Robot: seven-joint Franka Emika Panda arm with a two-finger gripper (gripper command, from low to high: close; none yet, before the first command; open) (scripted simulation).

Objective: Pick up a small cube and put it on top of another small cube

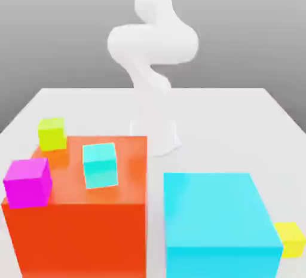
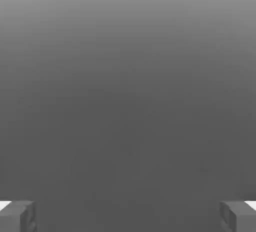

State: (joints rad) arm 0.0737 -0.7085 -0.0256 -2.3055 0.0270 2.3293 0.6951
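Note:
The small bright yellow cube (image 1: 291,239) rests on the table at the exterior view's right, against the near right corner of the big cyan block (image 1: 221,223). On top of the big orange block (image 1: 77,235) stands a small cyan cube (image 1: 100,164), with a small magenta cube (image 1: 28,182) at that block's left edge. My white arm (image 1: 152,43) rises folded at the back centre, far from all the cubes. In the hand view my gripper (image 2: 128,216) is open. Its grey fingertips (image 2: 17,216) stand far apart, with nothing but grey backdrop between them.
A lime yellow-green small cube (image 1: 52,133) sits at the far left corner of the orange block. The white table (image 1: 239,127) stretches bare behind the two big blocks, and a narrow gap (image 1: 155,223) separates them.

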